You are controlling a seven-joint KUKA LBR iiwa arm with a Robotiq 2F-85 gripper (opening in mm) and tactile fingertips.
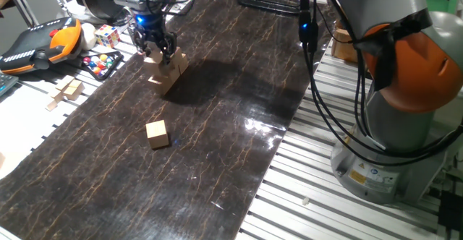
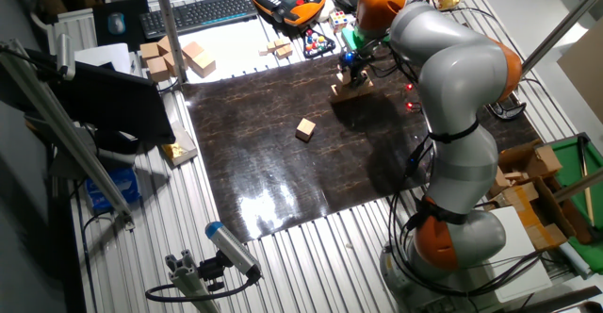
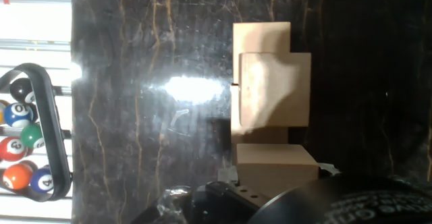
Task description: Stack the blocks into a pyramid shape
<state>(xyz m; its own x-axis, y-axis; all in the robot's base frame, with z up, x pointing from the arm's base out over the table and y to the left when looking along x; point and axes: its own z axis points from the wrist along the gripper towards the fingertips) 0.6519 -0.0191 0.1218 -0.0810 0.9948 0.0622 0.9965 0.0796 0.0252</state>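
One loose block [image 1: 157, 134], one stack [image 1: 170, 72]

Two fixed views share the mat [image 1: 181, 139]; hand view looks straight down.

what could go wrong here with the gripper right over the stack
The gripper sits right on top of the stack, so a sideways move may topple it. In the hand view the upper block sits offset on the lower ones and might slip. One loose block lies far away, alone.
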